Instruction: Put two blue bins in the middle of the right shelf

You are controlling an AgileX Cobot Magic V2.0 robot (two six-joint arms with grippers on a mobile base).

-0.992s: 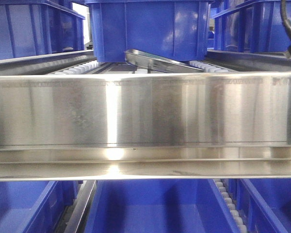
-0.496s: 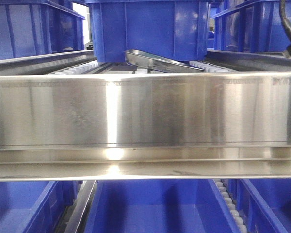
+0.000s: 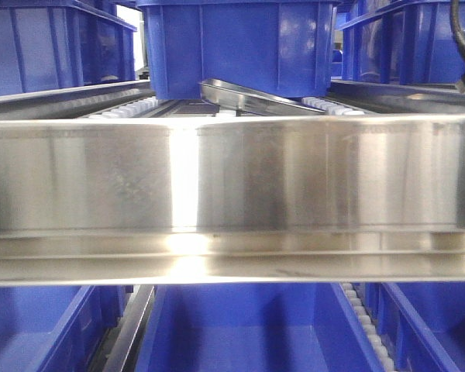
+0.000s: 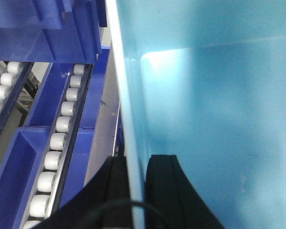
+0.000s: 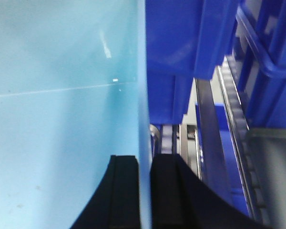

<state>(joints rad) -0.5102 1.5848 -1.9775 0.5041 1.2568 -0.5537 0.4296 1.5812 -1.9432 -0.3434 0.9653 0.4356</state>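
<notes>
Steel fills most of your front view. The shelf's front rail [image 3: 232, 178] runs from edge to edge, and the faint line of marks along its top edge is too fine to read. Compared with a second ago, the rail's lower lip sits slightly higher in frame and the glare band at its middle is wider. The centre bin [image 3: 236, 46] above it has not shifted.

Your left gripper [image 4: 137, 164] is clamped on one wall of the blue bin [image 4: 214, 105], with a black finger on each side of the wall. The pale, washed-out interior lies to the right of that wall. Your right gripper [image 5: 144, 162] is clenched the same way on a bin wall, with the interior to its left. You can tell from these views that the held bin is not the centre bin.

The centre bin stands behind the rail's top edge, over white rollers [image 3: 132, 107], and a tilted steel plate [image 3: 256, 97] is in front of its bottom edge. The side bins [image 3: 54, 46] flank it, and a black cable [image 3: 463, 46] hangs at the upper right corner. The lower bins [image 3: 232, 333] show beneath the rail. In the left wrist view, a roller track [image 4: 57, 138] runs just beside the held bin. In the right wrist view, dark blue crates [image 5: 195, 43] crowd close to the gripped wall.
</notes>
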